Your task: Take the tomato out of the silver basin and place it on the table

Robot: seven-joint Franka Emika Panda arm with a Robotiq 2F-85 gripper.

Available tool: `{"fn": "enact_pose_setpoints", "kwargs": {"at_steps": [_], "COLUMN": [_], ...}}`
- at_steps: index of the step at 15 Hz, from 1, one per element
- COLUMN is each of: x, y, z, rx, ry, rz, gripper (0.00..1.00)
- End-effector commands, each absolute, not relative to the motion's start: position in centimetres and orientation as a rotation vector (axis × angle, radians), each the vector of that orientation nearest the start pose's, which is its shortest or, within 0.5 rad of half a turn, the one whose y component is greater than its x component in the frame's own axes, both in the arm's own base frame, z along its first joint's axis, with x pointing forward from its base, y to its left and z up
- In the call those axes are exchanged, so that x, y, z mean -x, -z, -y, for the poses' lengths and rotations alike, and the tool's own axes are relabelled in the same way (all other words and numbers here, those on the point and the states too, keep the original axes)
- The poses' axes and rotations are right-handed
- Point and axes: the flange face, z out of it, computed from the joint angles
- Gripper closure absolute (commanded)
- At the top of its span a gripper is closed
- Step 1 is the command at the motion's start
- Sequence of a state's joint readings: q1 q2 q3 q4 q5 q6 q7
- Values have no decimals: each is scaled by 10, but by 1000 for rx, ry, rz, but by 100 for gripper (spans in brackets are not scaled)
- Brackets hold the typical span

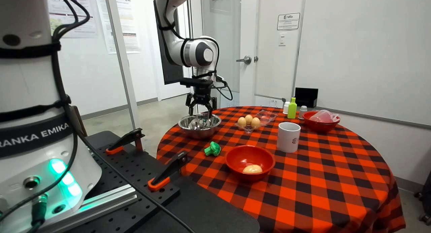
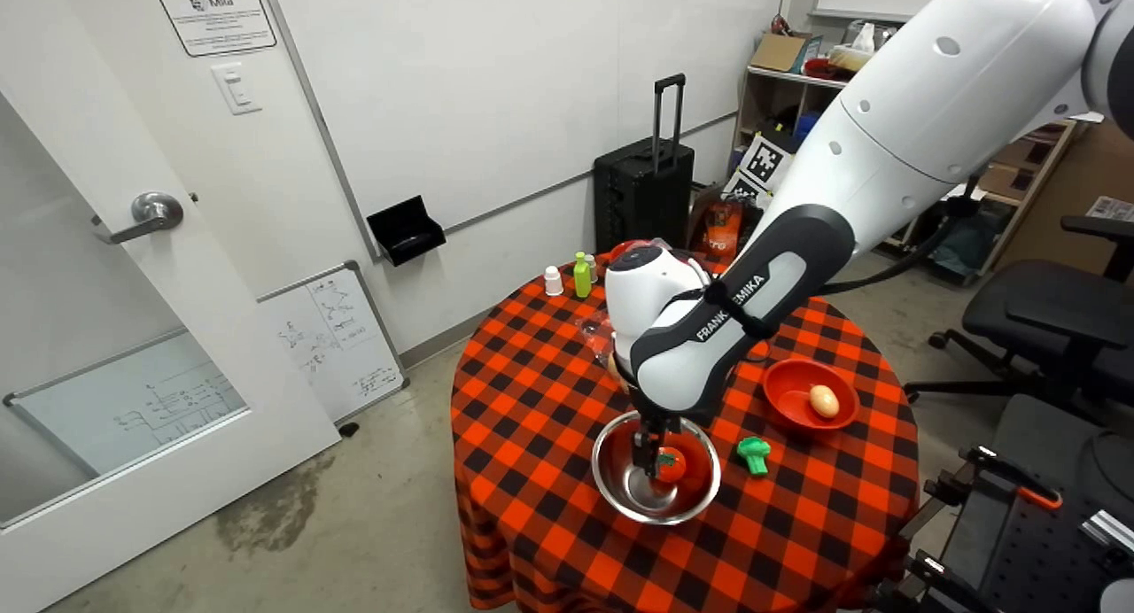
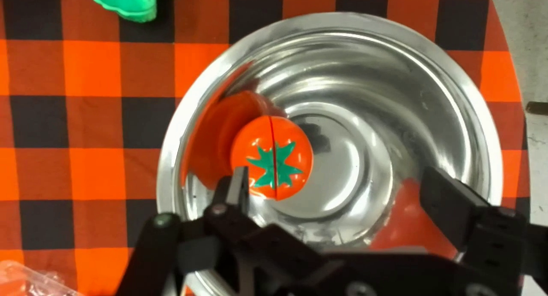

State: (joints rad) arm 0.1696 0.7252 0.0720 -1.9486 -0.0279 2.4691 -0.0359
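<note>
The tomato [image 3: 274, 157] is orange-red with a green star-shaped leaf and a seam. It lies in the silver basin [image 3: 385, 69], left of its middle in the wrist view. In an exterior view the tomato [image 2: 671, 465] shows inside the basin [image 2: 604, 471]; in an exterior view the basin [image 1: 200, 132] hides it. My gripper [image 3: 336, 176] is open and empty, pointing down over the basin. Its left finger overlaps the tomato's lower left edge in the wrist view; contact cannot be told. The gripper [image 1: 201, 114] is at rim height. The table [image 1: 330, 182] has a red-and-black checkered cloth.
A green broccoli piece [image 1: 212, 148] lies beside the basin. A red bowl [image 1: 232, 162] holds an egg [image 1: 252, 169]. Three eggs [image 1: 249, 120] sit in a clear carton behind. A white mug [image 1: 288, 137], a green bottle [image 1: 292, 109] and another red bowl [image 1: 320, 126] stand farther off.
</note>
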Motion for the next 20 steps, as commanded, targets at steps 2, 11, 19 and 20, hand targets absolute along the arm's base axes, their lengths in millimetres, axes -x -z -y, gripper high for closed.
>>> {"fn": "enact_pose_setpoints", "kwargs": {"at_steps": [2, 11, 19, 20], "x": [-575, -576, -581, -582], "y": [-75, -61, -44, -42], "z": [-150, -161, -158, -158], "rx": [3174, 3209, 3226, 3230], "ry": [-353, -435, -515, -527], "rz": [469, 495, 506, 510], "gripper": [0, 0, 0, 0]}}
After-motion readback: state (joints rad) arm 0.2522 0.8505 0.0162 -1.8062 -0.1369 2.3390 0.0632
